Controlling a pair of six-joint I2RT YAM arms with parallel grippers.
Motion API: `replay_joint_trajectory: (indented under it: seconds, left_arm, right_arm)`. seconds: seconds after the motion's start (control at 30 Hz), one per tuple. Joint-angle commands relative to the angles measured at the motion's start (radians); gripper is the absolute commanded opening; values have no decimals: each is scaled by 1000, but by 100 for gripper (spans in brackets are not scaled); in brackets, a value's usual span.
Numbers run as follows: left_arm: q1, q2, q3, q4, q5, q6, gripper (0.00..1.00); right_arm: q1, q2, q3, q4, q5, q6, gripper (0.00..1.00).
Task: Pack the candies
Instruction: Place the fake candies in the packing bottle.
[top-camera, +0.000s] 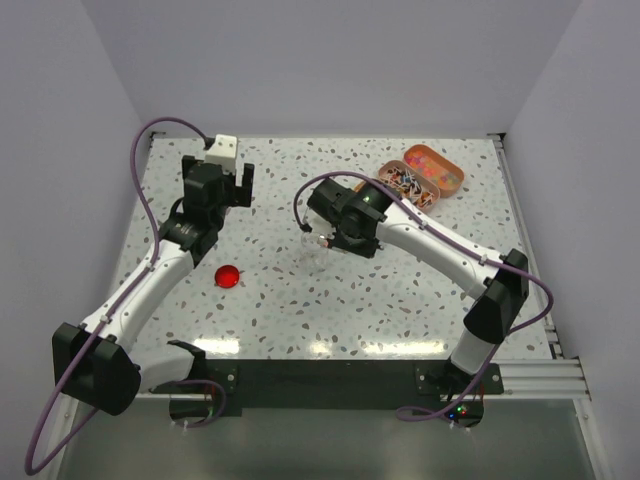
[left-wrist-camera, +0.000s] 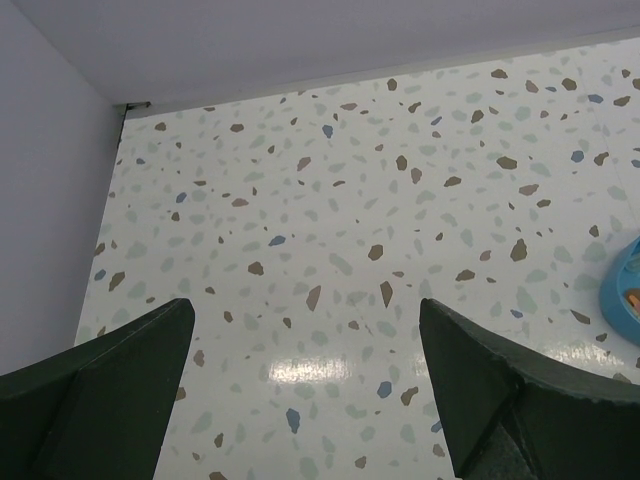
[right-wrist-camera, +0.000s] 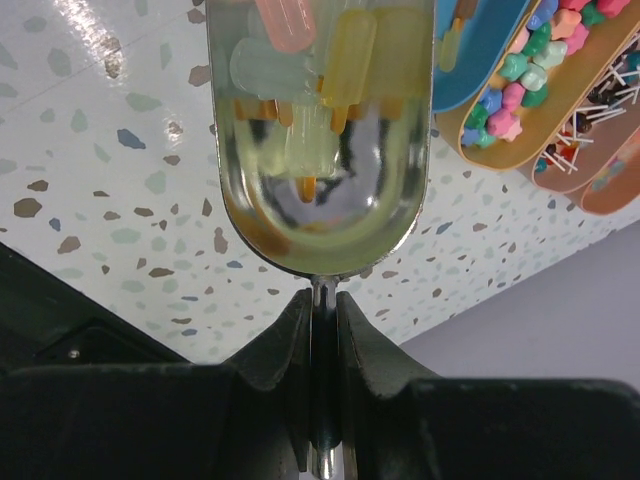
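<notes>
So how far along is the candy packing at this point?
Underway, it seems. Done: the red round lid lies loose on the table. In hand: the right hand is shut on the silver metal scoop, loaded with pink, yellow and pale green candies, not yet tipped out. Left: the oval tins hold many more; the left hand is open, empty.

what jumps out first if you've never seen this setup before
The right hand is shut on a silver scoop loaded with pink, yellow and pale green candies, held over the middle of the table. At the far right sit oval tins holding more in bright mixed colours, and a red lid lies alone near the left arm.
</notes>
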Motion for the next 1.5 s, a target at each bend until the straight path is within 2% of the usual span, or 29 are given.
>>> replay_joint_trajectory:
  seconds: [0.0, 0.77, 1.47]
  left_arm:
    - [-4, -15, -4, 58, -15, 16, 100]
    - [-4, -9, -7, 57, -11, 21, 100]
    - [-4, -9, -7, 60, -3, 23, 100]
  right_arm:
    - [19, 7, 44, -38, 67, 5, 0]
    - [112, 44, 56, -76, 262, 5, 0]
    - [167, 53, -6, -74, 411, -20, 0]
